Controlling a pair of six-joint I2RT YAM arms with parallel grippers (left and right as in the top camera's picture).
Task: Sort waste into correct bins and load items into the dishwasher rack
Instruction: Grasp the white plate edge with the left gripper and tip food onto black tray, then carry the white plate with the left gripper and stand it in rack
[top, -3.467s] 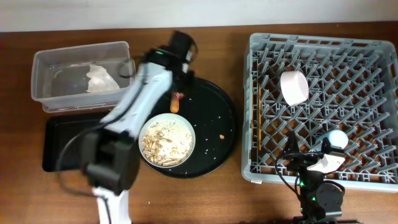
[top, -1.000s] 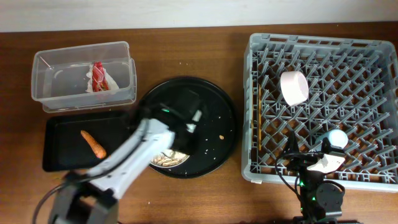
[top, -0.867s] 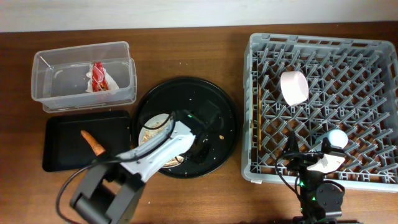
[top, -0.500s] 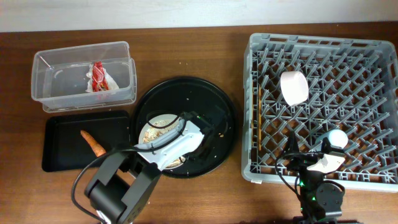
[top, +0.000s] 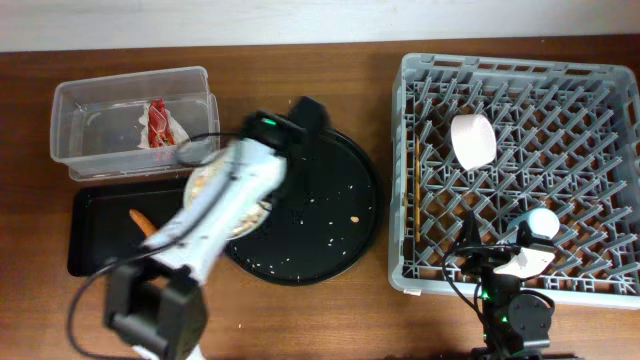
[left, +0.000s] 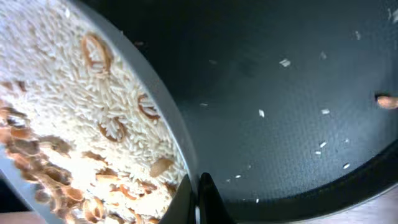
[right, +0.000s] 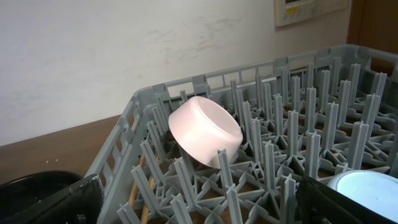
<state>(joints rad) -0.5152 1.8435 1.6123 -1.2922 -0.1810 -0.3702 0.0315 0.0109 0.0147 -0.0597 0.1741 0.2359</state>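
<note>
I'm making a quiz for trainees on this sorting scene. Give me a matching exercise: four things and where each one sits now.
Things:
1. snack wrapper
2. carrot stick
3. white bowl
4. food scraps

Places:
A. dishwasher rack
B. white plate
C. clear tub
D. black rectangular tray

Pairs: 1-C, 2-D, 3-A, 4-B.

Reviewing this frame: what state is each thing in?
plate: loaded with food scraps, rim pinched in left gripper.
clear tub: holds wrapper and tissue.
black rectangular tray: holds carrot stick.
bowl: on its side in rack.
cup: in rack, orientation unclear.
chopsticks: lying along rack's left edge.
round tray: scattered crumbs.
</note>
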